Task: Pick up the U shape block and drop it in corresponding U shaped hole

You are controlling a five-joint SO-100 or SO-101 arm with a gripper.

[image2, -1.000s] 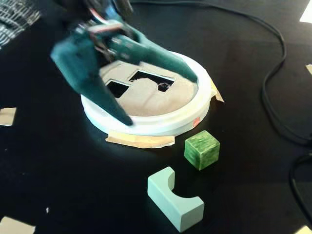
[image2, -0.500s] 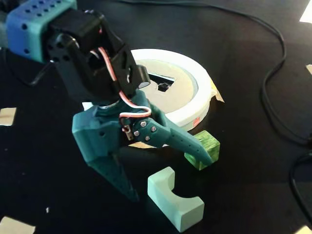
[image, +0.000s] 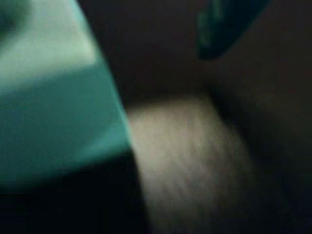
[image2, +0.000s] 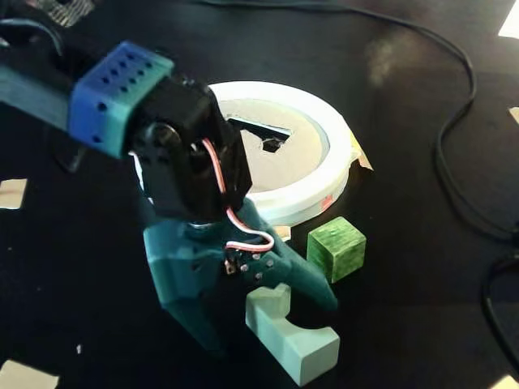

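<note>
Straddling the U shape block (image2: 293,336), tool (image2: 272,328) spread.

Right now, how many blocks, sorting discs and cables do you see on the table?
Blocks: 2, the pale mint U block and the green cube
Discs: 1, the white-rimmed disc
Cables: 2, one long, one at right edge
Total: 5

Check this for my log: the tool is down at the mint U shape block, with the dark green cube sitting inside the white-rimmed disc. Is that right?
Not quite. In the fixed view the dark green cube sits on the black table, outside the white-rimmed disc, near its rim. The rest holds: the tool is down at the mint U shape block.
</note>
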